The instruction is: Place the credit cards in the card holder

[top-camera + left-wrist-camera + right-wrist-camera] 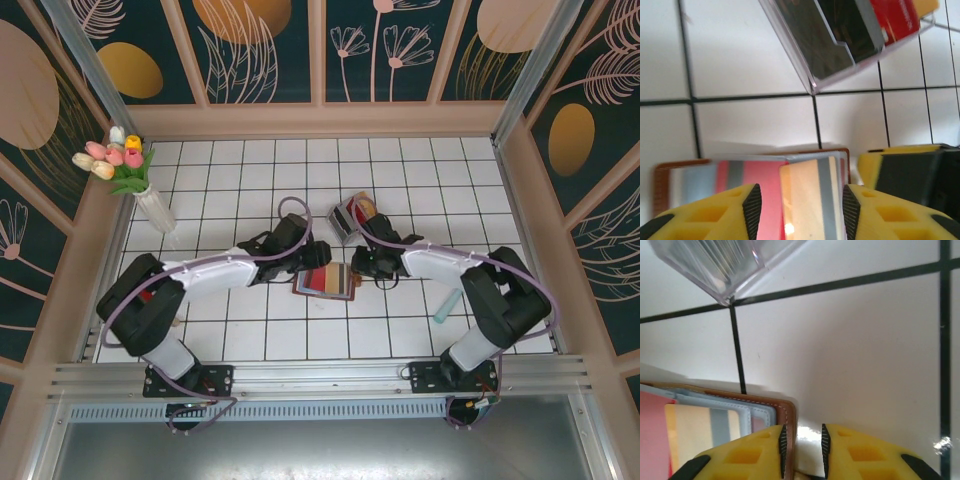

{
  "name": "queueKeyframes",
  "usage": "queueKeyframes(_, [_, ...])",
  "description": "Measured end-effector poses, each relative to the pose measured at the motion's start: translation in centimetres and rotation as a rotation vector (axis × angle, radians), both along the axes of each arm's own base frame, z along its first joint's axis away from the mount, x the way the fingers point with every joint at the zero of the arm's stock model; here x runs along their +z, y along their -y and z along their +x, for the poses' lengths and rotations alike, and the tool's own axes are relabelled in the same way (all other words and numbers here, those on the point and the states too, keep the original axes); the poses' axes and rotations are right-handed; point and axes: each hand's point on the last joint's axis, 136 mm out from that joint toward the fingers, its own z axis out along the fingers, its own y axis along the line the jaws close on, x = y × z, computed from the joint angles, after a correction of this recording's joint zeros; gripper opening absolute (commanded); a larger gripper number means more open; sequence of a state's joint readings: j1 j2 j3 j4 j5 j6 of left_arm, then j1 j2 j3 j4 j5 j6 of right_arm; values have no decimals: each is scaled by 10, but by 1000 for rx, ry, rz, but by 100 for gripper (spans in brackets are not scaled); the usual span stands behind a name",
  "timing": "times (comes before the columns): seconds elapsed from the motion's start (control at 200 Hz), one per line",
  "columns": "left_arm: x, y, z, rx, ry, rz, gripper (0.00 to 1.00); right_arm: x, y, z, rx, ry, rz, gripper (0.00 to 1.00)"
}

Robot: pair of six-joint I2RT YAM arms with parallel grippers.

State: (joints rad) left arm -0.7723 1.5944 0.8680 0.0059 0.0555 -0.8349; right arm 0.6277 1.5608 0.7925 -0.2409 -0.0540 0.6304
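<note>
Brown leather folding card holder [325,283] lies open and flat on the white tiled table [230,180], with an arm reaching in from each side. Left gripper [303,262] is over the holder's back edge. In its wrist view the jaws stand part-way apart around a thin tan-orange card [807,200] with a grey stripe. There is a gap between one black pad [752,205] and the card, and the other pad is right at the card's edge, so it is not clamped. That card lies over the holder's inside, overlapping a pinkish-red card [765,185] on the grey-blue pockets. Right gripper [360,270] is at the holder's right edge with its jaws narrow. The holder's stitched brown rim runs into the gap against one finger and bare tile shows beside the other, so no squeeze is visible. Clear acrylic tray [340,215] sits just behind the holder's right corner, apart from it and skewed, holding a black card [810,35], a bright red card [895,15] and a sliver of yellow. Free room is the bare tiles behind and left of the holder and the tiles in front of it toward the arm bases. Wood-framed walls [320,118] stand well away from the holder all round. White vase of tulips [150,200] stands far behind-left of the holder. A pale teal tube [447,305] lies to its right, in front of the right forearm.
</note>
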Motion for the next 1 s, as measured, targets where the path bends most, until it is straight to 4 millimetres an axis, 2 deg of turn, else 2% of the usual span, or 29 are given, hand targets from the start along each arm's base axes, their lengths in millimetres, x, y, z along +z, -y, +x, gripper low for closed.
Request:
queueKeyframes(0.065, [0, -19, 5, 41, 6, 8, 58, 11, -1, 3, -2, 28, 9, 37])
queueKeyframes(0.125, [-9, -39, 7, 78, -11, 21, 62, 22, -3, 6, 1, 52, 29, 38])
queueKeyframes(0.175, [-18, -52, 7, 97, -35, 35, 63, 29, -6, 6, 8, 66, 48, 35])
queueKeyframes(0.245, [-29, -60, 1, 98, -69, 43, 63, 37, -17, 4, 40, 79, 86, 27])
queueKeyframes(0.38, [-39, -52, -10, 48, -116, 7, 63, 43, -42, -5, 110, 74, 151, 13])
queueKeyframes(0.596, [-47, -36, -16, -13, -155, -57, 60, 32, -77, -4, 178, 36, 175, 8])
queueKeyframes(0.866, [-48, -25, -20, -52, -176, -118, 49, 6, -79, -9, 188, -31, 144, 7])
queueKeyframes(1.001, [-51, -21, -23, -69, -190, -136, 33, 1, -79, -10, 189, -42, 138, 7])
